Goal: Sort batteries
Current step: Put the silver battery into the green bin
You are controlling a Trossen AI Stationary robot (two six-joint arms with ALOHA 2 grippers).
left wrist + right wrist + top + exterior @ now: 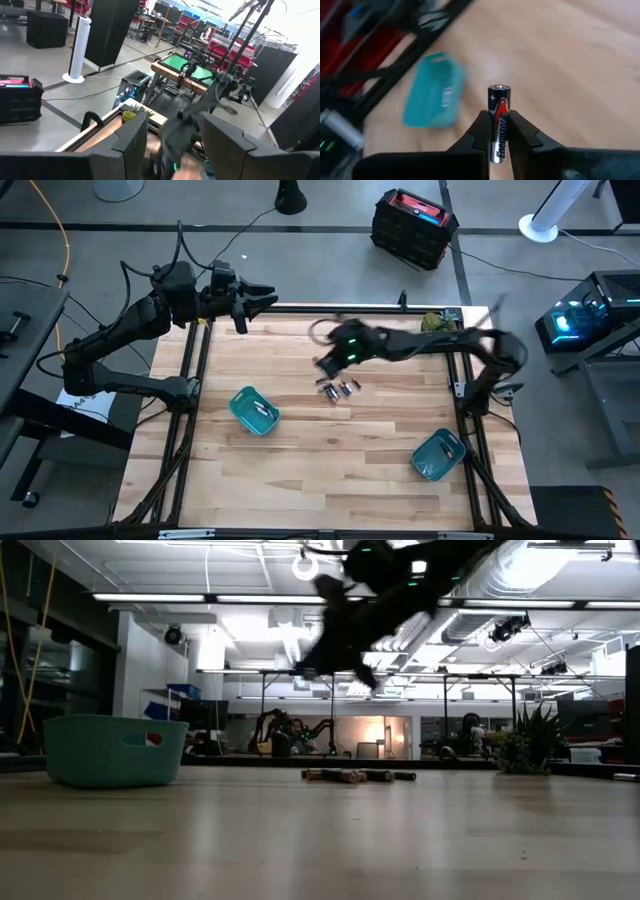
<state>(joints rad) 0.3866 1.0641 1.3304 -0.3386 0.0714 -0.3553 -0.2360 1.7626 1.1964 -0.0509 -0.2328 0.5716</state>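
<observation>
One black-and-silver battery [499, 125] stands clamped between the right gripper's [499, 131] jaws. A small cluster of batteries [338, 389] lies mid-desk.

A pale wooden slatted tabletop [330, 460] filled the centre of the high view. On it, left of centre, sat a small rectangular teal plastic bin [254, 409], and a second teal plastic bin [438, 454] sat toward the lower right. Beyond the table's top edge, a black crate with a red top [414, 226] stood on the grey floor, with a white fan base [545, 226] at upper right.
</observation>
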